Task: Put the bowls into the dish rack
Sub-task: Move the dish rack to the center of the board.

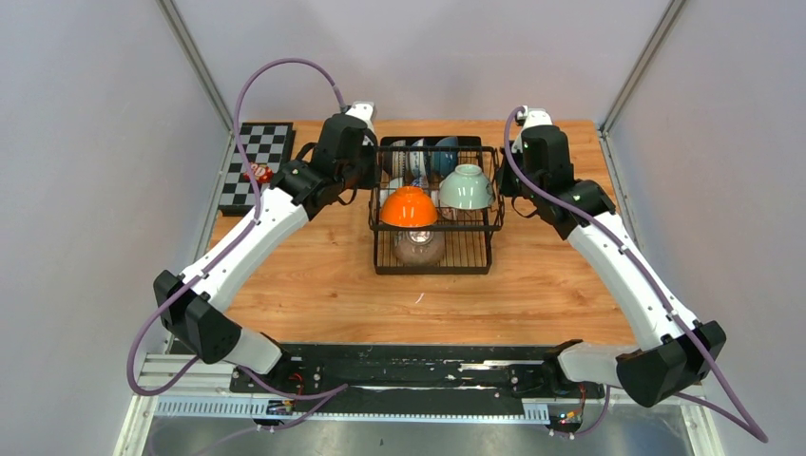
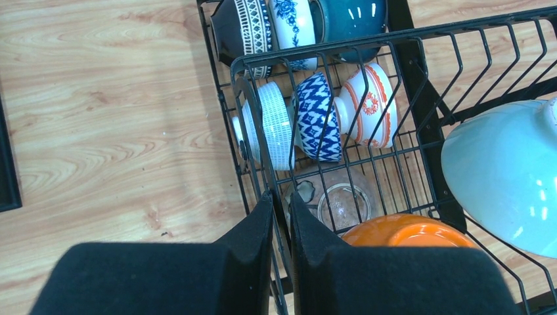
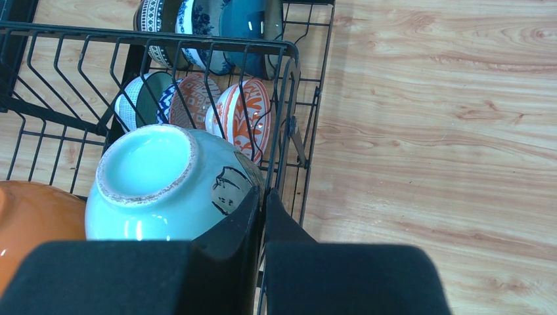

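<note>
The black wire dish rack [image 1: 432, 271] stands mid-table. An orange bowl [image 1: 409, 206] and a pale green bowl [image 1: 466, 186] lie upside down in its upper wire basket [image 2: 309, 49]. Below stand several patterned bowls on edge, among them a blue zigzag one [image 2: 318, 118] and an orange-on-white one [image 3: 240, 118]. A clear glass bowl [image 2: 335, 200] sits under the basket. My left gripper [image 2: 282, 200] is shut on the basket's left side wire. At the basket's right side, beside the green bowl [image 3: 164, 184], my right gripper [image 3: 263, 197] is shut on the wire.
A black-and-white checkerboard [image 1: 255, 163] with a small red item [image 1: 259, 172] lies at the back left of the wooden table [image 1: 314, 285]. Grey walls close in on both sides and behind.
</note>
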`<state>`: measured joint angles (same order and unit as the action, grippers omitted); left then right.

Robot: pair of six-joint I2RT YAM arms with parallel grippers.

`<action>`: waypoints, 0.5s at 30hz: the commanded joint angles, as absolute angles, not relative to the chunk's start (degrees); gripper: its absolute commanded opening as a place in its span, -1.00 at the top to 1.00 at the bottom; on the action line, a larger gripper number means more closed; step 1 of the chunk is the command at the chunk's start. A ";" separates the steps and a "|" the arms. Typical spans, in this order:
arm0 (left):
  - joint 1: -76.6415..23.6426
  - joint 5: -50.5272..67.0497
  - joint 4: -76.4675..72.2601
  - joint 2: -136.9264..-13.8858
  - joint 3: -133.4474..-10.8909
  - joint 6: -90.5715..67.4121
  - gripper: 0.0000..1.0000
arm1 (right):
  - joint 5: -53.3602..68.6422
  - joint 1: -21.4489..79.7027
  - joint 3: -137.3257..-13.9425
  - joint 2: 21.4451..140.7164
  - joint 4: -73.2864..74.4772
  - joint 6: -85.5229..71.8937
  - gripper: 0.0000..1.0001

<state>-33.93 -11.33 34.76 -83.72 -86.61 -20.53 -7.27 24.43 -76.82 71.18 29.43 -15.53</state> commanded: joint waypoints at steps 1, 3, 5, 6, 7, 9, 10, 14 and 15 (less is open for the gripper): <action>-33.68 -10.59 35.75 -80.59 -86.74 -18.72 1.00 | -8.66 25.14 -76.37 69.11 30.86 -14.52 0.95; -33.68 -10.47 35.81 -80.60 -86.90 -18.72 1.00 | -9.43 25.13 -76.49 69.20 30.94 -14.33 0.91; -33.73 -10.53 35.77 -80.66 -86.92 -18.64 1.00 | -9.98 25.08 -76.99 69.42 31.21 -13.84 0.85; -33.75 -10.59 35.83 -80.71 -86.99 -18.57 0.98 | -10.14 25.06 -77.26 69.51 31.28 -13.79 0.81; -33.75 -10.65 35.92 -80.73 -87.07 -18.55 0.93 | -10.35 25.08 -77.53 69.60 31.34 -13.70 0.74; -33.74 -10.99 35.99 -80.72 -87.19 -18.41 0.83 | -10.37 25.13 -77.99 69.79 31.50 -13.58 0.65; -33.72 -11.25 36.00 -80.75 -87.19 -18.30 0.78 | -10.33 25.14 -78.23 69.97 31.54 -13.54 0.62; -33.74 -12.37 36.27 -80.85 -87.47 -17.67 0.61 | -10.24 25.12 -79.19 70.10 31.88 -13.53 0.45; -33.75 -12.51 36.37 -80.85 -87.60 -17.59 0.54 | -10.32 25.14 -79.45 70.00 32.01 -13.46 0.39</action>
<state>-33.91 -11.46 34.92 -83.72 -86.61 -19.84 -8.56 24.69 -77.14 71.09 30.15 -14.41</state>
